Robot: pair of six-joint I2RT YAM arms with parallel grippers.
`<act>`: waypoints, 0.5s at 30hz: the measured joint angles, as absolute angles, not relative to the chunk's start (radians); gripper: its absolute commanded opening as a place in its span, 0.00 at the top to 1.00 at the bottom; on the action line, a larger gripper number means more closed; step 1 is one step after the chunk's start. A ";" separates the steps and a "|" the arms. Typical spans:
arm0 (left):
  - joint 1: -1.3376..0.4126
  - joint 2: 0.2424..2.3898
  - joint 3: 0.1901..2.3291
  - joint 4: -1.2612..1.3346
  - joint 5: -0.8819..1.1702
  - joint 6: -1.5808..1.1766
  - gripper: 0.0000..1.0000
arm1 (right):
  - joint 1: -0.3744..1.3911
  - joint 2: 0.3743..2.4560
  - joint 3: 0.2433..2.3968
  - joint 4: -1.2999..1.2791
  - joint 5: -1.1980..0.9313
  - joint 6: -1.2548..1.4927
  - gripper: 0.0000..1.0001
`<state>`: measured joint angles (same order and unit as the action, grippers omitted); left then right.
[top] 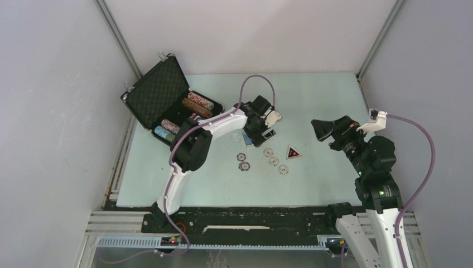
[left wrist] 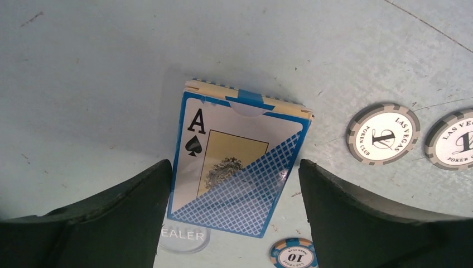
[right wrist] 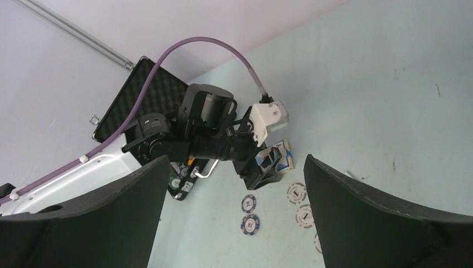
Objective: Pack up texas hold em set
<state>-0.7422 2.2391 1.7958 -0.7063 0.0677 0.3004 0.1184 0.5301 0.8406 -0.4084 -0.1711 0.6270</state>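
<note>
The black case (top: 159,92) lies open at the back left, rows of chips (top: 195,106) in its tray. My left gripper (top: 262,133) is down over a blue card deck (left wrist: 240,162) showing an ace of spades. The deck lies flat between its open fingers (left wrist: 128,218), which stand close to its long edges. A clear dealer button (left wrist: 181,237) and a blue chip (left wrist: 294,254) lie near the deck, with white chips (left wrist: 382,134) to the right. My right gripper (top: 323,129) hovers open and empty at the right, well away from the deck (right wrist: 284,156).
Two blue chips (top: 242,161) and three white chips (top: 274,161) lie loose at mid table. A red-and-black triangular piece (top: 293,152) sits beside them. Grey walls close in on three sides, and the case lid leans against the left wall.
</note>
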 measured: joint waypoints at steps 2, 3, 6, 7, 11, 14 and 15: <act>-0.743 2.242 1.796 -0.706 0.071 0.301 0.11 | 0.113 0.529 0.834 -0.396 -0.176 0.624 0.00; -0.743 2.243 1.796 -0.706 0.072 0.300 0.12 | 0.110 0.529 0.830 -0.392 -0.179 0.623 0.00; -0.743 2.250 1.800 -0.709 0.075 0.301 0.21 | 0.094 0.533 0.820 -0.389 -0.192 0.622 0.00; -0.743 2.252 1.803 -0.709 0.075 0.300 0.24 | 0.088 0.535 0.819 -0.389 -0.196 0.622 0.00; -0.746 2.256 1.810 -0.717 0.073 0.308 0.34 | 0.067 0.533 0.818 -0.389 -0.212 0.617 0.00; -0.748 2.256 1.810 -0.717 0.070 0.314 0.40 | 0.057 0.525 0.818 -0.390 -0.217 0.611 0.00; -0.749 2.256 1.810 -0.717 0.068 0.315 0.43 | 0.054 0.521 0.818 -0.391 -0.219 0.610 0.00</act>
<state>-0.7486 2.2559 1.8103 -0.7174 0.0677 0.3145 0.0540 0.5213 0.8181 -0.3912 -0.2188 0.6102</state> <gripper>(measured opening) 0.734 0.993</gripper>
